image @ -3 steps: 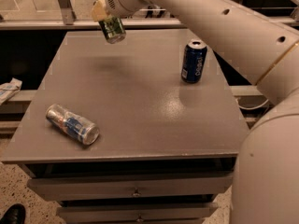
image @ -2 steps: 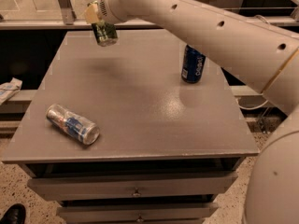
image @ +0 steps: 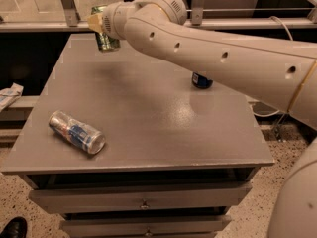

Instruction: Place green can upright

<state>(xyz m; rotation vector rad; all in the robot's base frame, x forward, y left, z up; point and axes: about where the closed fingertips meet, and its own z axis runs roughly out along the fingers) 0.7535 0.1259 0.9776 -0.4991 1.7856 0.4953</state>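
The green can (image: pixel 106 39) hangs nearly upright above the far left part of the grey table (image: pixel 148 118). My gripper (image: pixel 100 24) is shut on the can's upper part and holds it a little above the tabletop. My white arm reaches in from the right across the table and hides the middle of the can.
A silver can with a blue-and-red label (image: pixel 77 132) lies on its side near the front left. A dark blue can (image: pixel 201 80) stands at the right, mostly hidden behind my arm. Drawers sit under the tabletop. A railing runs behind the table.
My gripper has carried the green can leftward and slightly lower over the far edge. My arm now covers most of the dark blue can.
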